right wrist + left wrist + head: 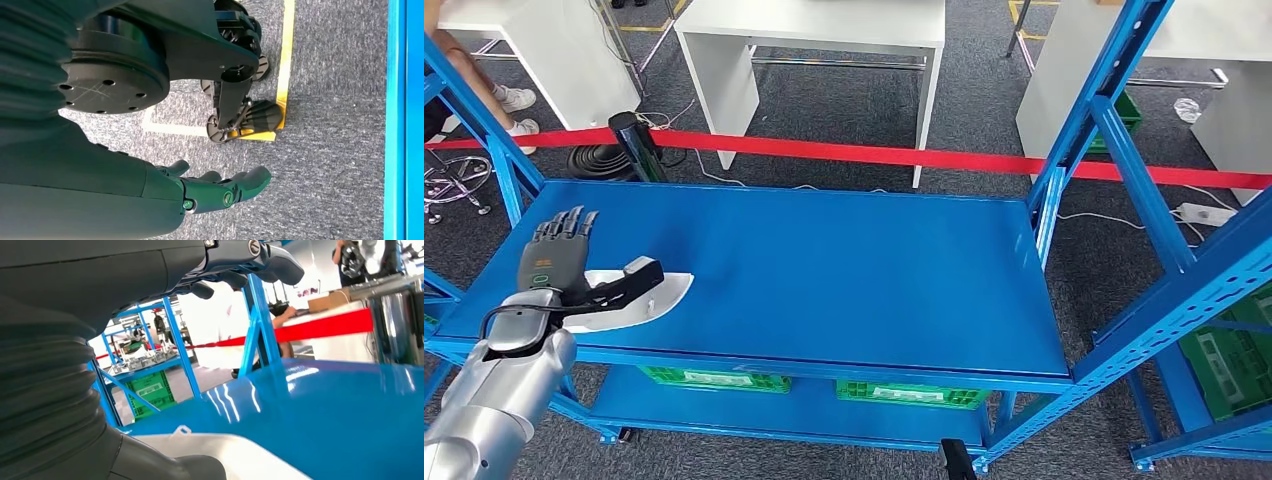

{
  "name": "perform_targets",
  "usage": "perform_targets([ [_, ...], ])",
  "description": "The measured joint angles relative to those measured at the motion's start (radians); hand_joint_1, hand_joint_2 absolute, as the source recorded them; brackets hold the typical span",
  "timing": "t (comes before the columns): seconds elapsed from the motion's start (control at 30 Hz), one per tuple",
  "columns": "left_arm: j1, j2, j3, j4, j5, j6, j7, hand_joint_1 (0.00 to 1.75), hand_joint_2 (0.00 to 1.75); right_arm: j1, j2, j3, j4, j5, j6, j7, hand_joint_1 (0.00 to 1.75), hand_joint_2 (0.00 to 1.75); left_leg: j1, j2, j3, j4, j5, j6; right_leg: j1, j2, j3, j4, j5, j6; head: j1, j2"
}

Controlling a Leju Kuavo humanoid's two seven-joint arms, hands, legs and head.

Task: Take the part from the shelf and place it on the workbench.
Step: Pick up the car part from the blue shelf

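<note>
While the white part [639, 300] lies flat on the blue shelf [844, 280] at about eight o'clock, the left robot hand [564, 262] rests over it, fingers spread and thumb across its top (apparently not gripping it), the right robot hand [220, 192] hanging empty, loosely open.

Head high; wrists close, low.

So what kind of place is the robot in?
Probably a workshop or test lab: blue metal shelving, green parts crates underneath, white workbenches behind a red barrier tape, and grey carpet.
</note>
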Motion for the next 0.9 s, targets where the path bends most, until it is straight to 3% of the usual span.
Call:
perform_targets([
  [0.4,-0.032,-0.009,-0.005,0.008,0.009,-0.022,-0.023,0.0,1.75,0.0,0.0,-0.003,0.0,0.003,0.012,-0.006,0.0,1.75,0.0,0.0,0.0,0.0,0.0,0.0,0.0,0.0,0.0,0.0,0.0,0.0,0.0,0.0],
  [0.73,-0.074,-0.017,-0.005,-0.06,0.05,-0.174,-0.13,0.0,1.75,0.0,0.0,-0.024,0.0,-0.003,0.013,-0.001,0.0,1.75,0.0,0.0,0.0,0.0,0.0,0.0,0.0,0.0,0.0,0.0,0.0,0.0,0.0,0.0],
  [0.9,-0.126,-0.009,-0.033,-0.114,0.083,-0.32,-0.226,0.0,1.75,0.0,0.0,-0.044,0.0,-0.013,0.01,-0.008,0.0,1.75,0.0,0.0,0.0,0.0,0.0,0.0,0.0,0.0,0.0,0.0,0.0,0.0,0.0,0.0],
])
